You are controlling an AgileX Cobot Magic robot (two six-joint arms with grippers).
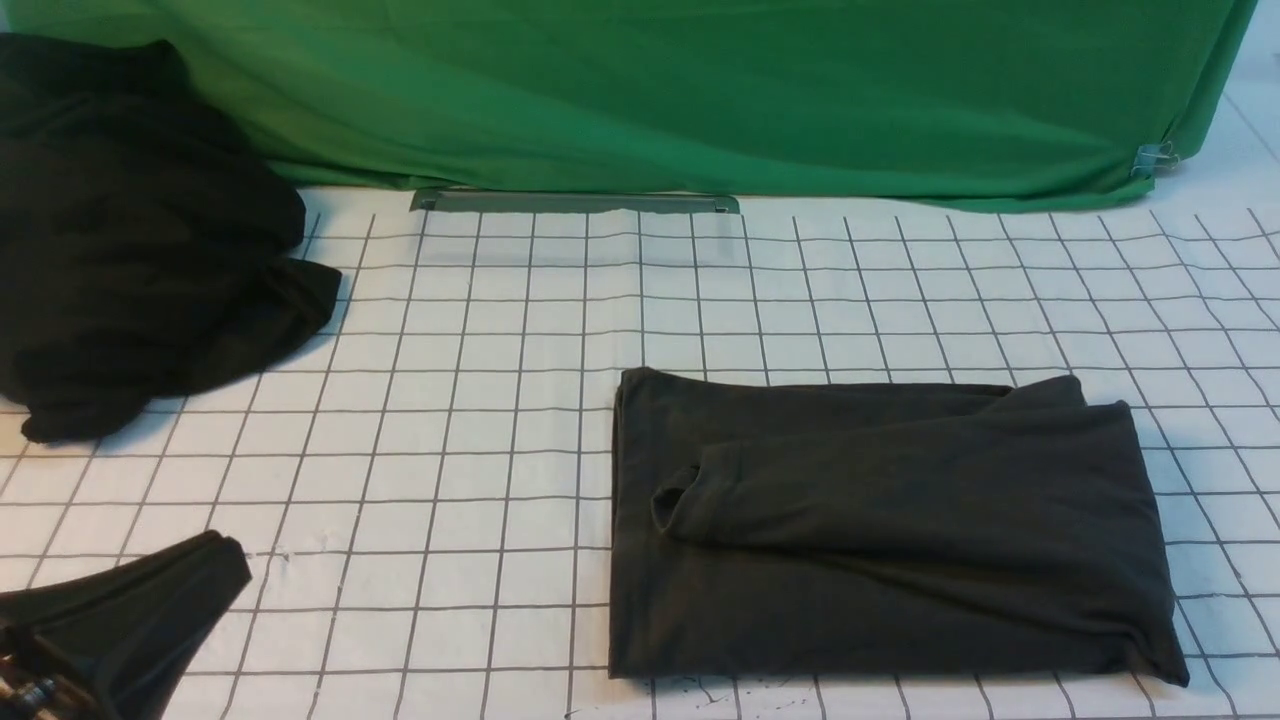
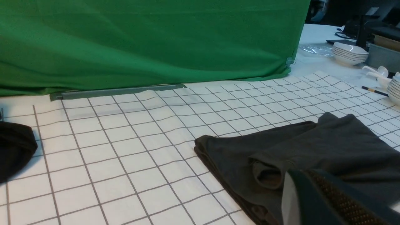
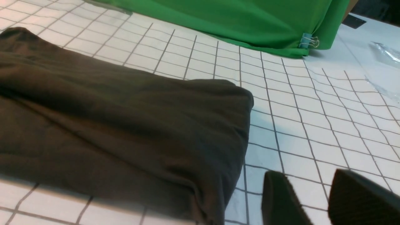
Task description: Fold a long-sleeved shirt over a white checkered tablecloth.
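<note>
Presently, the right gripper (image 3: 315,200) hangs low over the white checkered tablecloth (image 1: 450,400) with its jaws parted and nothing between them; bare cloth shows in the gap. Just beside its fingers lies the long-sleeved shirt of dark charcoal jersey (image 1: 880,530), folded into a flat rectangle with one sleeve laid across the top, cuff pointing away from this gripper. The fold appears complete, so the open, clear stance is judged a release posture. The left gripper (image 1: 60,640) sits well apart from the shirt, near the front edge, closed and holding nothing; it is judged parked. Farther from both grippers, a shapeless black heap of cloth (image 1: 130,240) rests on the tablecloth, untouched. Beyond it hangs a plain green cloth backdrop (image 1: 700,90). Past the tablecloth, stacked white bowls (image 2: 349,53) hold nothing visible.
</note>
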